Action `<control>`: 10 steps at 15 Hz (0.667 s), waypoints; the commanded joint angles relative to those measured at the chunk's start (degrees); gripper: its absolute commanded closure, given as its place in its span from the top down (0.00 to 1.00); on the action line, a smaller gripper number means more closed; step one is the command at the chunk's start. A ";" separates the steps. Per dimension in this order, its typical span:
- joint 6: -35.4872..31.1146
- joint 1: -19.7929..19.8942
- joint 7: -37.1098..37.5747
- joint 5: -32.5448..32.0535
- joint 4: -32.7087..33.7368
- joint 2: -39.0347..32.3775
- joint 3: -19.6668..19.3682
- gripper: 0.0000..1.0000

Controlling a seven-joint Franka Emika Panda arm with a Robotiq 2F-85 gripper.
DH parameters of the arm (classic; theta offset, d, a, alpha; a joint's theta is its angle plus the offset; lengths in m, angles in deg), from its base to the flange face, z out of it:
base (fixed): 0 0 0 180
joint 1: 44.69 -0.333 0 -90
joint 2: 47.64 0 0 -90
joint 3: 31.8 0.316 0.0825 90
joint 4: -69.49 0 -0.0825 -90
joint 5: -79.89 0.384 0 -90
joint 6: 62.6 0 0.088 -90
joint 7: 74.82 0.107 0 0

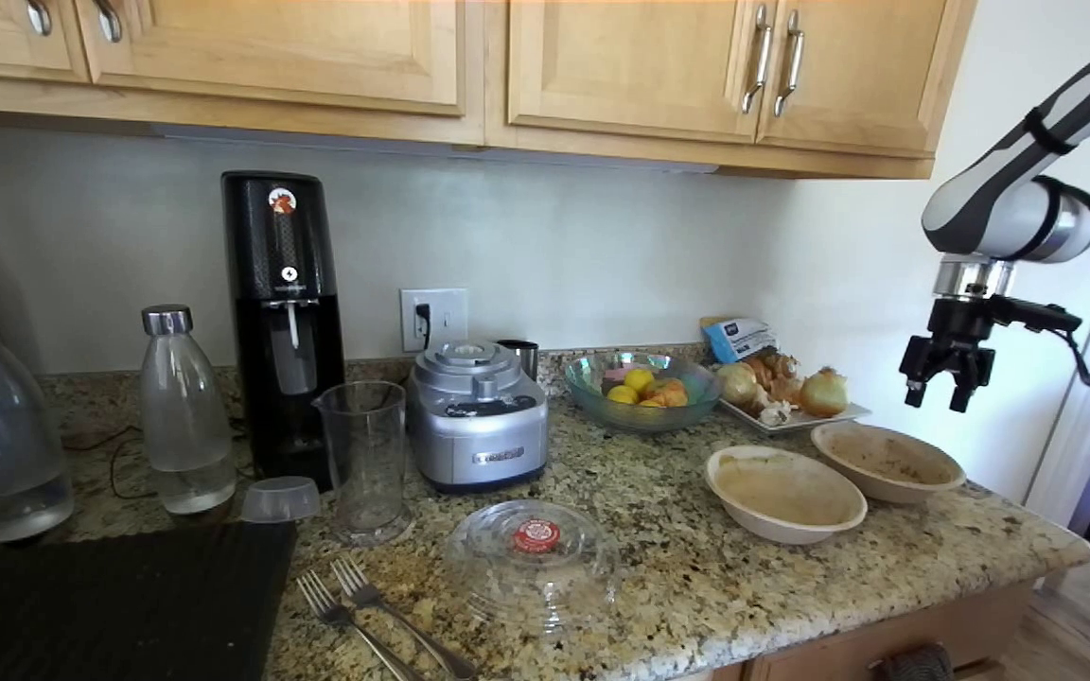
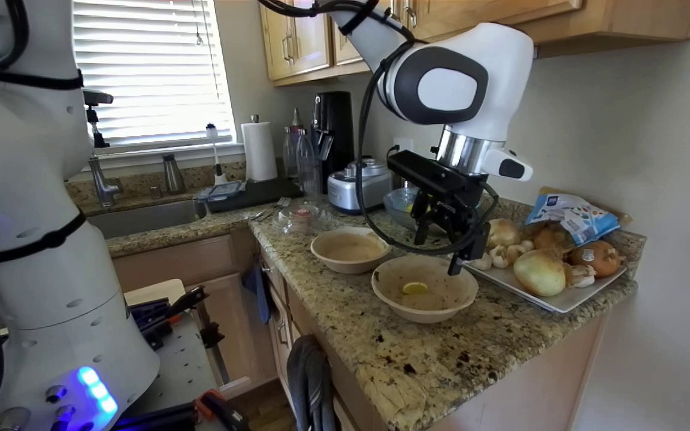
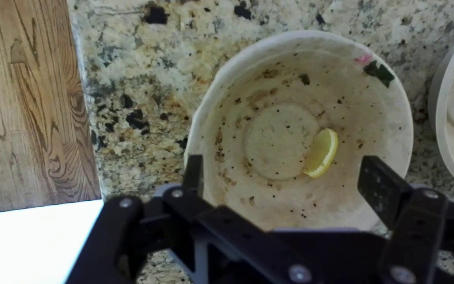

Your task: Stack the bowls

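Two wide beige bowls stand side by side on the granite counter, upright and apart. The bowl nearer the counter's end holds a lemon wedge and food specks. It shows in both exterior views (image 1: 897, 484) (image 2: 426, 313) and fills the middle of the wrist view (image 3: 278, 138). The other bowl stands farther along the counter in both exterior views (image 1: 791, 526) (image 2: 350, 264) and at the right edge of the wrist view (image 3: 443, 114). My gripper is open and empty, above the lemon bowl, in both exterior views (image 1: 938, 397) (image 2: 439, 252) and the wrist view (image 3: 284, 169).
A white tray (image 2: 530, 297) of onions and garlic stands beside the lemon bowl. A glass bowl (image 1: 644, 416) of fruit stands behind. A clear plastic lid (image 1: 534, 567) and a food processor (image 1: 479, 426) are farther along. Upper cabinets (image 1: 640, 66) overhang the counter.
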 commanded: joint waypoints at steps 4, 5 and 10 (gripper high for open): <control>-0.10 4.58 -5.43 3.10 3.99 -4.59 0.39 1.00; -0.02 3.62 -3.23 1.90 2.86 -3.50 0.50 1.00; -0.02 3.76 -3.31 1.84 3.29 -4.23 0.88 1.00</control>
